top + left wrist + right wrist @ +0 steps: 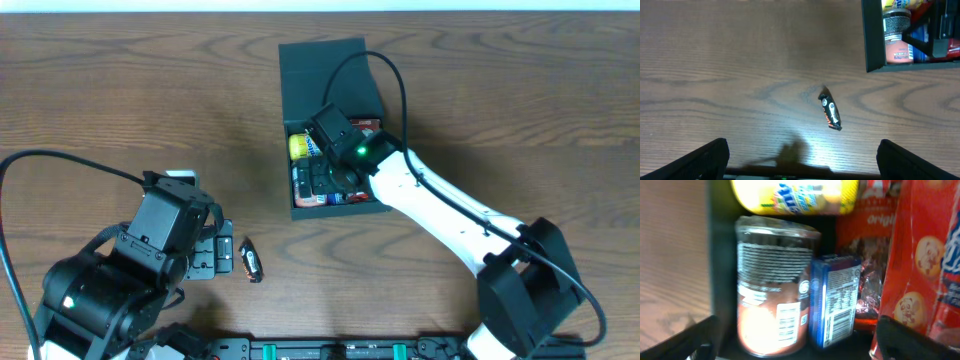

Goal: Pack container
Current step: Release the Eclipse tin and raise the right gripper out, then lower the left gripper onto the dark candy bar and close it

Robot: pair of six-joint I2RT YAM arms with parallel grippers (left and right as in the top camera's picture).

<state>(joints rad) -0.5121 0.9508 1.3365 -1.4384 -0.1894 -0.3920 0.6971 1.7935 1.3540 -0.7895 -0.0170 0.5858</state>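
The dark teal container [325, 70] stands open at the table's far middle, lid flap folded back; it shows at the top right in the left wrist view [872, 40]. Inside lie a yellow packet [795, 195], a brown can [772, 305], a small blue box [834, 297] and a red snack bag [925, 270]. My right gripper [335, 175] hangs open and empty over the box's contents [795, 345]. A small black wrapped snack bar [251, 260] lies on the table [830, 112]. My left gripper [215, 255] is open and empty just left of the bar [802, 162].
Wooden table [120, 90] all around. A black cable [390, 70] loops over the container's right side. The table's front rail [330, 350] runs below the arms.
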